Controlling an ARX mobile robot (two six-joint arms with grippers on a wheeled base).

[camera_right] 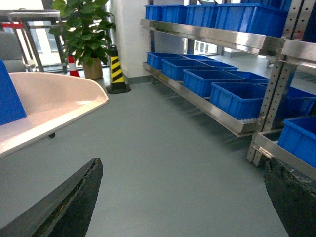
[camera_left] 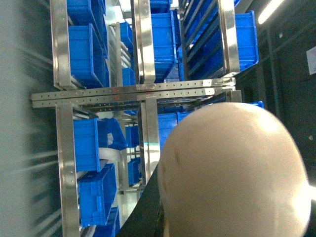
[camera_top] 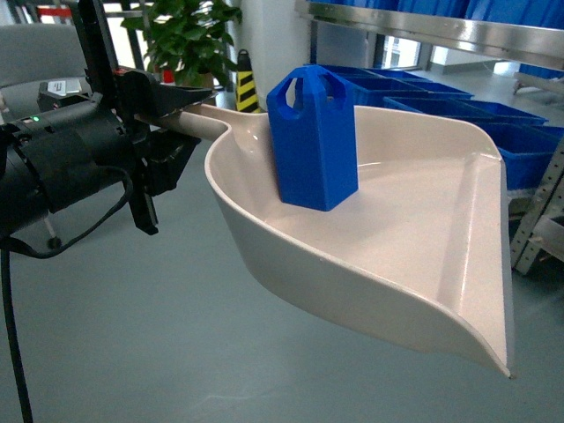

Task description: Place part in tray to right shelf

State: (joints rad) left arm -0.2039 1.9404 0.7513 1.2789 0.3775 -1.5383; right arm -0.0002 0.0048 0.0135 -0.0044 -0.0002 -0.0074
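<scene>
standing upright in the bowl of the tray (camera_top: 414, 256), the part (camera_top: 313, 141) is a glossy bright-blue block with flat faceted sides and arched loop openings on top. the tray is smooth pale beige plastic, scoop-shaped with raised curving walls, held in the air above the grey floor (camera_top: 176, 352); its straight handle runs left into the black left end effector (camera_top: 176, 110), which is clamped on it, though the fingers are partly lost in shadow. in the left wrist view the tray's rounded underside fills the lower right as a blurred beige dome. the right end effector (camera_right: 182, 197) shows only two dark, rough-edged fingertips (camera_right: 74, 202) set well apart, holding nothing. the right shelf (camera_right: 232, 123) is brushed stainless steel carrying blue crates (camera_right: 237, 96); its rollers are too small to make out. a potted plant (camera_right: 86, 34) stands behind.
</scene>
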